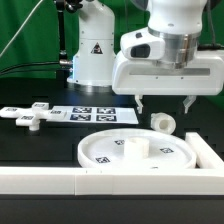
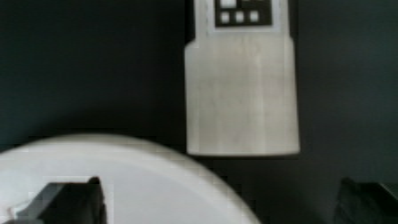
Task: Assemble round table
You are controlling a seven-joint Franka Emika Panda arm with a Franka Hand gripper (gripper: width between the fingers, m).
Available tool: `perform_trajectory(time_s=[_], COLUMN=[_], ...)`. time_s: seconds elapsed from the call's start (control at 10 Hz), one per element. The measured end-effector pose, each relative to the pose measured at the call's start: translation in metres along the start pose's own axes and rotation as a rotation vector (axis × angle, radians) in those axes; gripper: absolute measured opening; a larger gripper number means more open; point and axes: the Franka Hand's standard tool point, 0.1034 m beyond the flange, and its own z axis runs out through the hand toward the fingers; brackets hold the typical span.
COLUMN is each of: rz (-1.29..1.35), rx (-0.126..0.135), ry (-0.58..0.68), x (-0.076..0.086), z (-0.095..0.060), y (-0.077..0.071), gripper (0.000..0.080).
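**Open gripper poised short of the post, jaws set across its length**

Exterior view: the gripper [image 1: 165, 107] hangs over the black table with its two fingers spread wide and nothing between them. Beyond the gap, farther back than the fingertips, sits the post [image 1: 163, 123]. It shows a round end to this camera, so its long axis appears to run along the twelve-to-six line. The fingers stand on the nine-to-three line, across it. From the middle of the round disc [image 1: 135, 152], which lies flat with its rim up, the post is at one o'clock, just beyond the rim. The cross-shaped piece [image 1: 30, 117] is at ten o'clock, well apart, with the marker board [image 1: 85, 115] at eleven.

Wrist view: the post [image 2: 240, 95] shows its full length as a pale bar, with a dark tag at the end away from the disc. The disc's [image 2: 107, 175] curved rim comes close to the post's near end, and I cannot tell whether they touch. The dark fingertips [image 2: 63, 200] stand wide apart, one to either side of the post's line.

The post looks like the part to grasp. The gripper must first move back toward it; a straight descent should then put the fingers astride it, with the nearby disc rim as the main hazard.
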Motion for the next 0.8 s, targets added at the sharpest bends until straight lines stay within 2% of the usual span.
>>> perform_trajectory(time_s=[0.1,0.2,0.3,0.8], rz=[-0.019,-0.017,-0.018,-0.026], rx=[0.015,0.014,0.011,-0.018], ry=[-0.059,-0.119,-0.170,-0.590], x=[0.002,0.002,0.001,-0.011], z=[0.002,0.003,0.004,0.017], y=[-0.002,-0.002,-0.001,-0.005], gripper=[0.0649,0.0649,0.0649,0.0649])
